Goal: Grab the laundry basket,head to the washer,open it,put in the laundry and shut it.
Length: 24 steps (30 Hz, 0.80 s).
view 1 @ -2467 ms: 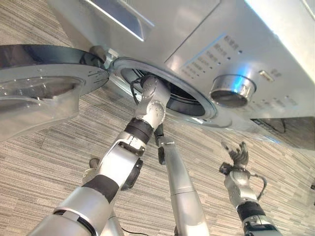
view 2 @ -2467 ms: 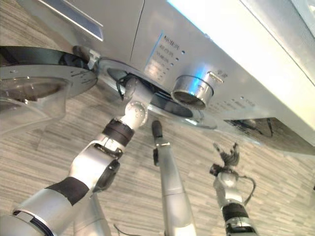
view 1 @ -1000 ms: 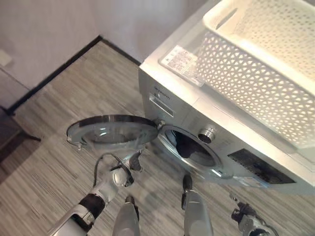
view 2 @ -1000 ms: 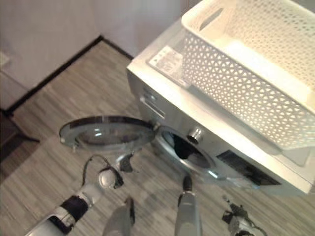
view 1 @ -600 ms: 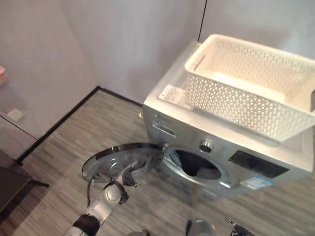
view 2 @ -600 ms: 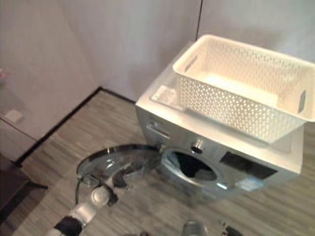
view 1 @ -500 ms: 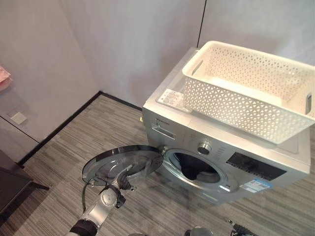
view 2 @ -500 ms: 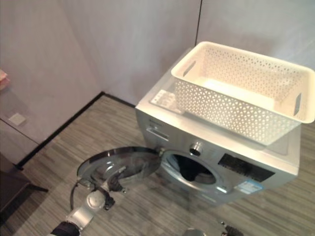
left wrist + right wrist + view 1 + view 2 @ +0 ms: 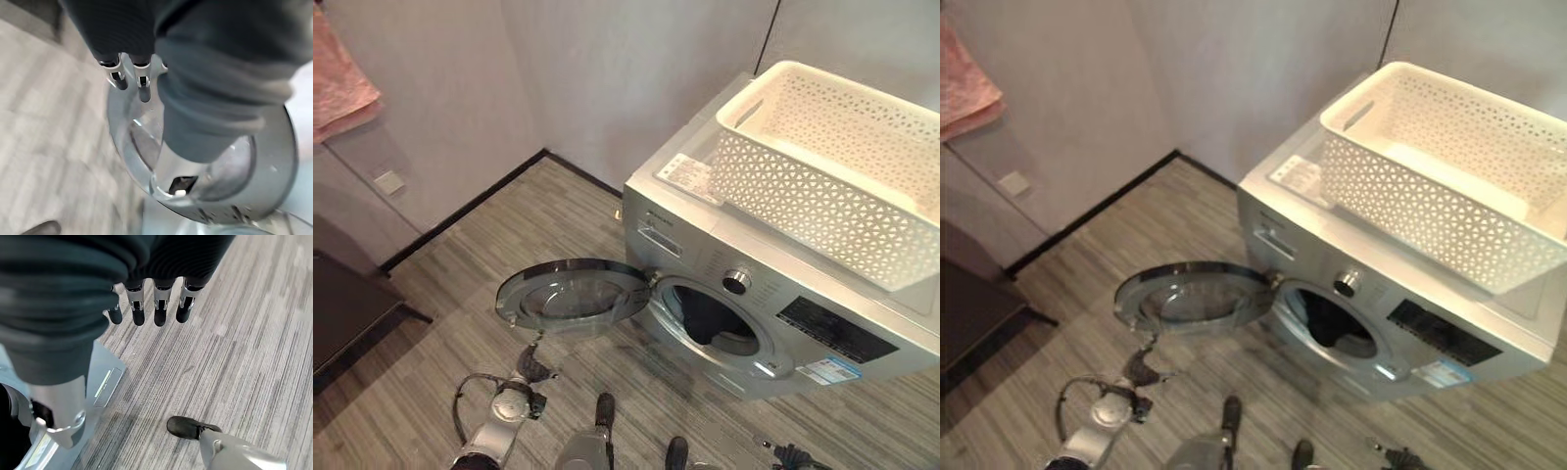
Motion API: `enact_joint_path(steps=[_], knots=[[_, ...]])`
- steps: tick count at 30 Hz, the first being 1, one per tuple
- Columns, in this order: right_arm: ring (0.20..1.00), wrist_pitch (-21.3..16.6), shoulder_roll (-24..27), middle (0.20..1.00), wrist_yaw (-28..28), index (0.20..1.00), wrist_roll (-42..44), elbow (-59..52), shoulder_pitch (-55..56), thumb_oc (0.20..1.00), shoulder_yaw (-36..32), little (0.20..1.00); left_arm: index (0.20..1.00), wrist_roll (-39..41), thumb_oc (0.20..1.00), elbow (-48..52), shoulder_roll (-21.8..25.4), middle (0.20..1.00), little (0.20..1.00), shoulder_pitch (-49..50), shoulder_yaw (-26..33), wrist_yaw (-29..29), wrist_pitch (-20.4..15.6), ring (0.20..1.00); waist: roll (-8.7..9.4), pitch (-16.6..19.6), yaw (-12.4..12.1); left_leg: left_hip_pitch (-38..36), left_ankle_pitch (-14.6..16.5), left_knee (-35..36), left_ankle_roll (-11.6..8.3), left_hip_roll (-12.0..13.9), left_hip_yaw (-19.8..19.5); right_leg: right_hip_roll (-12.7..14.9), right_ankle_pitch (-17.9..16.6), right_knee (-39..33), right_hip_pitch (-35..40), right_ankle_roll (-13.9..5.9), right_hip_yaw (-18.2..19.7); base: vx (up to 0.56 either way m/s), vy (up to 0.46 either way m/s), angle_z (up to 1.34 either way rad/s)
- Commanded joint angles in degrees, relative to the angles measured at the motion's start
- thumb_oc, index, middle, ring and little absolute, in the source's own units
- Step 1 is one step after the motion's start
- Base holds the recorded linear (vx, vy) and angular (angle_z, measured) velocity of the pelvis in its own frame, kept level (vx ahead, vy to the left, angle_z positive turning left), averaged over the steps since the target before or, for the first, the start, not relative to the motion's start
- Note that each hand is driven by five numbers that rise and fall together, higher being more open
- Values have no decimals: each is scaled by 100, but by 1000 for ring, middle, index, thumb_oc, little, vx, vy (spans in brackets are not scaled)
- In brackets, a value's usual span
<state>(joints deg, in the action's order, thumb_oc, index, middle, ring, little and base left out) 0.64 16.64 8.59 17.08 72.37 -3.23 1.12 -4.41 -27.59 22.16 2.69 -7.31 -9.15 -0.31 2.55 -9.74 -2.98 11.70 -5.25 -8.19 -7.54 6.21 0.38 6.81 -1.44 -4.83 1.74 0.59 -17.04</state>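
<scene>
White laundry basket atop washer, round door swung wide at 9 o'clock, left hand and right hand released, fingers straight

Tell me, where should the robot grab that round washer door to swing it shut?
Probably at the outer rim of the door, on the side farthest from the hinge by the washer opening. The door hangs wide open toward the left hand, which sits just below that free edge with relaxed fingers, so pushing there would likely give the easiest swing.
</scene>
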Motion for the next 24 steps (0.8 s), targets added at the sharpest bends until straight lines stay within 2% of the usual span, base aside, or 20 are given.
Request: enact_joint_path(steps=[1, 3, 4, 6, 8, 9, 10, 12, 13, 14, 17, 19, 22, 23, 24], knots=[[1000, -168, 168, 1000, -70, 1000, -73, 234, 308, 1000, -254, 1000, 1000, -51, 1000, 1059, 222, 1000, 1000, 162, 943, -656, -521, 1000, -364, 447, 126, -584, -223, 514, 55, 949, -278, -121, 1085, 504, 101, -494, 71, 181, 189, 17], [1000, -185, 165, 1000, -106, 1000, 11, 271, 421, 1000, -369, 1000, 1000, -135, 1000, 1199, 372, 1000, 1000, 57, 1277, -876, -527, 1000, -464, 522, 199, -696, -256, 767, -63, 920, -116, -118, 1070, 484, 205, -502, 20, 116, 146, 49], [1000, -185, 164, 1000, -106, 1000, 11, 271, 414, 1000, -370, 1000, 1000, -136, 1000, 1205, 372, 1000, 1000, 55, 1281, -875, -522, 1000, -465, 520, 206, -682, -287, 781, -57, 916, -124, -118, 1043, 474, 195, -503, 11, 87, 129, 53], [1000, -161, 183, 1000, -160, 1000, 12, 297, 451, 1000, -385, 1000, 1000, -279, 1000, 1130, 616, 1000, 1000, -92, 1543, -1061, -458, 1000, -527, 597, 233, -841, -101, 996, -88, 749, -148, -53, 1008, 474, 267, -541, 43, 133, 171, 40], [1000, -108, 237, 1000, -299, 1000, -187, 292, 435, 1000, -210, 1000, 1000, -186, 1000, 450, 1089, 1000, 1000, -647, 1578, -1192, -401, 1000, -567, 716, 341, -998, 20, 1165, -88, 578, 17, 78, 876, 434, 322, -653, 68, 131, 184, 12], [1000, -105, 231, 1000, -300, 1000, -188, 291, 427, 1000, -218, 1000, 1000, -174, 1000, 402, 1105, 1000, 1000, -688, 1556, -1204, -421, 1000, -556, 704, 329, -1009, 19, 1173, -83, 571, 27, 85, 872, 429, 326, -660, 75, 74, 118, -13], [1000, -82, 284, 1000, -334, 1000, -300, 260, 367, 1000, -143, 1000, 1000, -8, 1000, -66, 1240, 1000, 1000, -964, 1491, -1207, -403, 1000, -561, 722, 373, -1072, 61, 1241, -63, 510, 88, 118, 827, 424, 311, -701, 122, 69, 124, -18], [1000, -88, 353, 1000, -351, 1000, -446, 145, 286, 1000, 27, 1000, 1000, 266, 1000, -989, 1604, 1000, 1000, -1589, 1234, -1210, -379, 1000, -562, 740, 469, -1101, 121, 1303, -30, 427, 194, 181, 729, 399, 244, -780, 206, 62, 188, -23], [1000, -125, 437, 1000, -333, 1000, -530, 9, 170, 1000, 212, 1000, 1000, 558, 1000, -1822, 1885, 1000, 1000, -2228, 922, -1095, -355, 1000, -546, 717, 570, -1029, 176, 1319, 3, 353, 273, 239, 603, 351, 119, -859, 285, 15, 150, -22], [1000, -124, 430, 1000, -332, 1000, -530, 11, 163, 1000, 200, 1000, 1000, 570, 1000, -1860, 1895, 1000, 1000, -2271, 895, -1095, -373, 1000, -539, 717, 556, -1020, 176, 1319, 6, 350, 278, 242, 599, 350, 108, -862, 289, -38, 139, -22], [1000, -187, 551, 1000, -279, 1000, -574, -190, -109, 1000, 459, 1000, 1000, 758, 1000, -3050, 2167, 1000, 1000, -3397, 160, -882, -365, 1000, -481, 564, 714, -723, 177, 1319, 53, 284, 354, 294, 371, 268, -289, -952, 392, -162, 97, -17], [1000, -252, 622, 1000, -238, 1000, -526, -425, -360, 1000, 650, 1000, 1000, 1063, 1000, -3786, 2125, 1000, 1000, -4203, -206, -696, -397, 1000, -379, 363, 825, -348, 153, 1319, 77, 259, 383, 307, 184, 197, -677, -1009, 495, -263, 91, -20], [1000, -329, 734, 1000, -239, 1000, -478, -831, -540, 1000, 887, 1000, 1000, 1221, 1000, -4259, 2174, 1000, 1000, -5079, -720, -518, -415, 1000, -205, 156, 932, 186, 51, 1319, 95, 221, 370, 307, -32, 127, -1184, -1033, 598, -222, 55, -8], [1000, -342, 762, 1000, -268, 1000, -531, -997, -542, 1000, 1021, 1000, 1000, 1233, 1000, -4385, 2183, 1000, 1000, -5317, -886, -459, -421, 1000, -127, 126, 972, 366, 5, 1319, 96, 202, 354, 313, -109, 117, -1367, -1042, 627, -174, 46, -1], [1000, -378, 826, 1000, -334, 1000, -648, -1299, -395, 1000, 1256, 1000, 1000, 1288, 1000, -4541, 2226, 1000, 1000, -5699, -1093, -412, -445, 1000, 28, 37, 1047, 571, -41, 1319, 98, 197, 346, 304, -203, 89, -1564, -1065, 686, -103, 36, -2]])
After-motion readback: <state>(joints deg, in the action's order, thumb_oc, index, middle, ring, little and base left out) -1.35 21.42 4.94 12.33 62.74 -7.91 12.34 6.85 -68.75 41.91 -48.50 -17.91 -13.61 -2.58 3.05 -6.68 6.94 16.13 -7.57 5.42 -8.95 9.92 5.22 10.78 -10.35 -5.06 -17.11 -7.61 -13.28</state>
